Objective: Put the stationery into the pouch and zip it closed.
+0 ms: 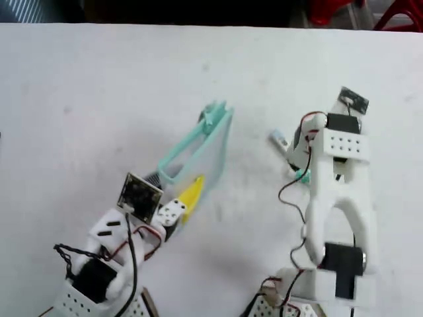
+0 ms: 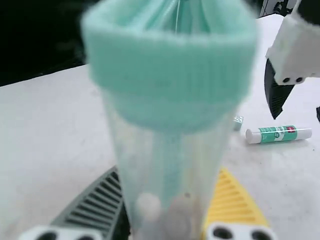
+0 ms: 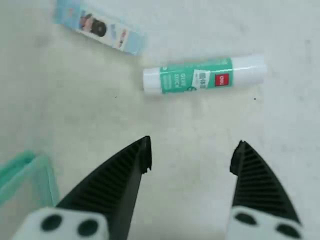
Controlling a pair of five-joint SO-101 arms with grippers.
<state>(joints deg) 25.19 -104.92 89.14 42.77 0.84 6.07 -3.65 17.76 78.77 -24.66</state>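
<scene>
The pouch [image 1: 198, 155] is translucent with a teal zip edge and lies tilted on the white table [image 1: 99, 99]. My left gripper [image 1: 180, 201] is shut on its near end, which sits between the grey and yellow fingers under the teal band [image 2: 170, 75]. A green and white glue stick [image 3: 202, 75] lies on the table just beyond my right gripper [image 3: 192, 155], which hangs open above the table with nothing between its black fingers [image 3: 125, 175]. A small light blue packet [image 3: 100, 27] lies a little farther off. The glue stick [image 2: 277, 134] also lies to the pouch's right.
The right arm's white body [image 1: 337, 198] covers most of the glue stick from above, leaving a teal tip [image 1: 303, 175] showing. The blue packet [image 1: 277, 139] lies between pouch and right arm. A teal pouch corner [image 3: 22, 175] is beside the right gripper.
</scene>
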